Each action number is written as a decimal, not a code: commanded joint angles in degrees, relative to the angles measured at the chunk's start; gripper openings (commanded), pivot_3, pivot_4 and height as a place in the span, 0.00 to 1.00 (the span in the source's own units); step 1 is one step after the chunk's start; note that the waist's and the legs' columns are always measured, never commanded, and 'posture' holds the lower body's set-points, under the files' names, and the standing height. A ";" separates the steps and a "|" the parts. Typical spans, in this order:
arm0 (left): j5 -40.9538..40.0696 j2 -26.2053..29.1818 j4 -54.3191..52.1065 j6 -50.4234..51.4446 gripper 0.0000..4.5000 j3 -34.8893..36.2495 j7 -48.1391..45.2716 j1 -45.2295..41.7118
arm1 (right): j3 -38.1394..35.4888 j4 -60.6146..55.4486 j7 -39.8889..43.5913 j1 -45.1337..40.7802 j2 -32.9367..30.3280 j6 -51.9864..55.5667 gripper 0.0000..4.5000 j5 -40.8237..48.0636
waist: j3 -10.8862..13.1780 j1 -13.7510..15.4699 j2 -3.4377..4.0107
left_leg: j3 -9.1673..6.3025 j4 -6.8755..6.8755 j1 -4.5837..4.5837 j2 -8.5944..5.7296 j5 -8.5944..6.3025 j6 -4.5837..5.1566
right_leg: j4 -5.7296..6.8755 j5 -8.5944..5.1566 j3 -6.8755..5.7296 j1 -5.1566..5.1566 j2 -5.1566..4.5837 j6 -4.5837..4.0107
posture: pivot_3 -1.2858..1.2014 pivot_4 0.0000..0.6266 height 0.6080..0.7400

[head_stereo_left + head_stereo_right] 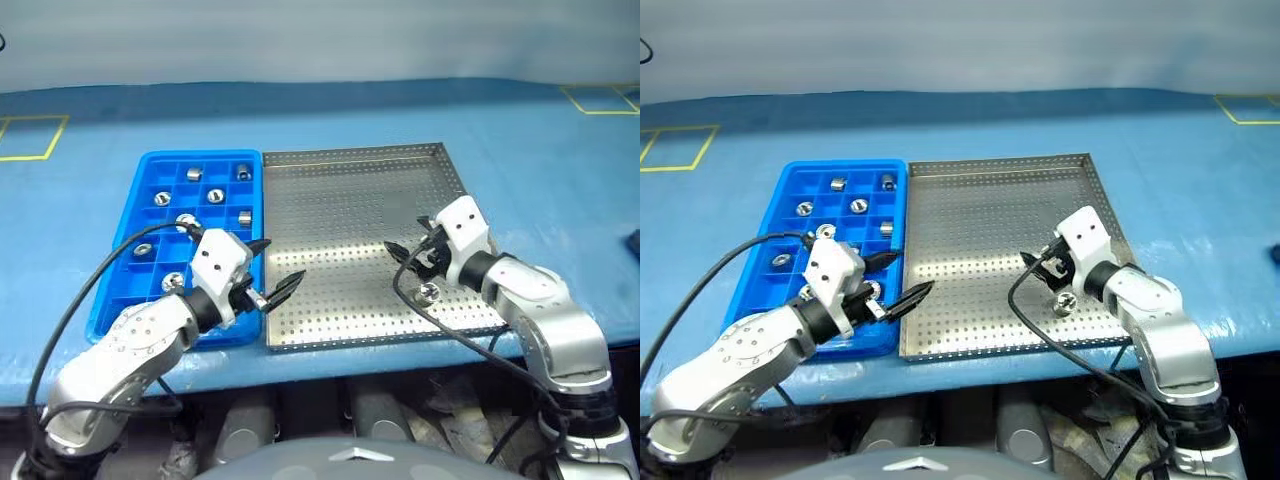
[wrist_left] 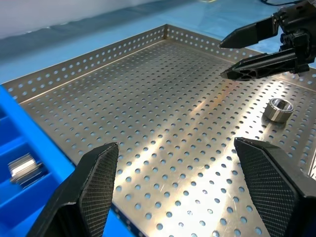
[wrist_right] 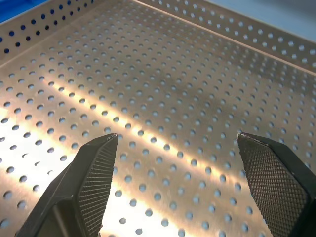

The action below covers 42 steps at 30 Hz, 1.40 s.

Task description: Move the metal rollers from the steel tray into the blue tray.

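The steel tray point(image 1: 350, 165) lies in the middle of the table with the blue tray point(image 1: 150, 170) against its left side. One metal roller point(image 1: 428, 292) rests on the steel tray's near right part, upright, also visible as roller point(image 2: 277, 109). Several rollers point(image 1: 215, 196) sit in separate compartments of the blue tray. My right gripper point(image 1: 398, 258) hovers open and empty just left of the lone roller, over the perforated bottom point(image 3: 163, 74). Open and empty too, my left gripper point(image 1: 275, 266) hangs over the seam between the two trays, pointing toward the steel tray.
Light blue covering point(image 1: 560, 180) spreads over the table around both trays, with yellow taped squares point(image 1: 30, 135) at the far left and far right. Black cables point(image 1: 80, 300) trail from both wrists. The table's front edge runs just below the trays.
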 commanded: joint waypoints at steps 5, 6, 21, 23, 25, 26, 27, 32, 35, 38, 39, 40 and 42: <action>3.23 -2.29 2.82 -1.00 0.91 -3.41 -3.73 -3.32 | -2.55 -5.85 -0.94 7.15 -0.84 4.11 0.90 3.51 | 0.00 -2.46 -0.03 | 0.19 0.08 0.03 -0.01 -0.05 0.09 | -0.01 -0.06 0.37 -0.01 0.10 0.46 | 0.41 0.24 1.00; 3.49 -2.42 2.97 -1.06 0.91 -3.52 -3.97 -3.27 | -2.35 -5.19 -1.27 7.62 -0.70 4.07 0.90 3.42 | 0.00 -2.85 -0.03 | 0.20 0.10 0.04 -0.01 -0.05 0.10 | -0.01 -0.06 0.38 -0.01 0.10 0.49 | 0.41 0.24 1.00; 5.92 -3.81 2.53 -0.70 0.91 -2.90 -5.40 -2.05 | 0.18 4.63 -4.59 6.66 1.91 1.57 0.90 2.69 | -0.02 -3.29 -0.06 | 0.26 0.11 0.06 -0.01 -0.06 0.12 | 0.00 -0.05 0.48 -0.02 0.11 0.52 | 0.42 0.24 1.00; 6.18 -3.92 2.51 -0.66 0.91 -2.90 -5.43 -2.06 | 0.42 4.96 -4.89 6.40 2.22 1.64 0.90 2.75 | -0.02 -3.21 -0.06 | 0.26 0.11 0.06 0.00 -0.06 0.12 | 0.01 -0.04 0.48 -0.02 0.11 0.52 | 0.42 0.24 1.00; 6.39 -3.89 2.38 -0.64 0.91 -2.74 -5.47 -1.91 | 0.31 5.07 -5.44 6.36 2.51 1.95 0.82 2.84 | -0.03 -3.11 -0.07 | 0.24 0.11 0.06 -0.01 -0.06 0.13 | 0.01 -0.04 0.48 -0.02 0.11 0.52 | 0.42 0.24 1.00; 6.43 -3.85 2.33 -0.61 0.91 -2.59 -5.50 -1.84 | 0.25 4.98 -5.55 6.38 2.50 2.03 0.77 2.92 | -0.03 -3.08 -0.06 | 0.24 0.10 0.06 -0.01 -0.07 0.14 | 0.01 -0.03 0.48 -0.02 0.11 0.50 | 0.42 0.24 1.00; 6.46 -3.81 2.28 -0.58 0.91 -2.46 -5.54 -1.77 | 0.27 4.86 -5.66 6.40 2.45 2.06 0.70 2.92 | -0.03 -3.05 -0.06 | 0.25 0.10 0.06 -0.01 -0.08 0.15 | 0.01 -0.03 0.48 -0.02 0.10 0.49 | 0.42 0.24 1.00; 6.67 -3.47 2.28 -0.48 0.91 -1.83 -5.79 -1.59 | 0.82 3.02 -5.94 6.20 0.88 2.53 0.42 2.38 | -0.03 -3.03 -0.06 | 0.26 0.10 0.04 -0.01 -0.09 0.18 | -0.01 -0.01 0.49 -0.02 0.09 0.46 | 0.42 0.24 1.00; 6.88 -3.60 2.35 -0.47 0.91 -1.74 -5.99 -1.62 | 0.88 2.34 -6.16 5.78 0.33 3.00 0.42 2.58 | -0.03 -3.05 -0.06 | 0.26 0.11 0.04 -0.01 -0.09 0.17 | -0.01 -0.01 0.49 -0.02 0.09 0.47 | 0.42 0.24 1.00; 7.02 -3.70 2.43 -0.52 0.91 -1.72 -6.08 -1.66 | 0.43 2.50 -6.44 5.40 0.55 3.12 0.39 2.87 | -0.03 -3.08 -0.06 | 0.27 0.11 0.04 -0.01 -0.09 0.17 | 0.00 -0.03 0.50 -0.02 0.10 0.50 | 0.42 0.24 1.00; 7.01 -3.74 2.42 -0.55 0.91 -1.66 -6.09 -1.63 | 0.39 2.53 -6.40 5.28 0.49 3.04 0.39 2.92 | -0.03 -3.11 -0.06 | 0.28 0.11 0.05 -0.01 -0.09 0.17 | 0.00 -0.02 0.50 -0.03 0.10 0.50 | 0.42 0.24 1.00; 6.98 -3.77 2.41 -0.57 0.91 -1.55 -6.09 -1.59 | 0.39 2.44 -6.51 4.97 0.60 2.84 0.39 2.96 | -0.03 -3.13 -0.06 | 0.29 0.11 0.05 -0.01 -0.09 0.17 | 0.00 -0.01 0.51 -0.03 0.10 0.50 | 0.42 0.24 1.00; 6.82 -3.81 2.16 -0.76 0.91 -0.86 -5.97 -1.33 | 0.17 2.10 -6.99 3.61 1.57 2.19 0.39 3.38 | -0.03 -3.24 -0.06 | 0.31 0.11 0.05 -0.01 -0.09 0.17 | 0.00 -0.01 0.53 -0.04 0.10 0.50 | 0.42 0.24 1.00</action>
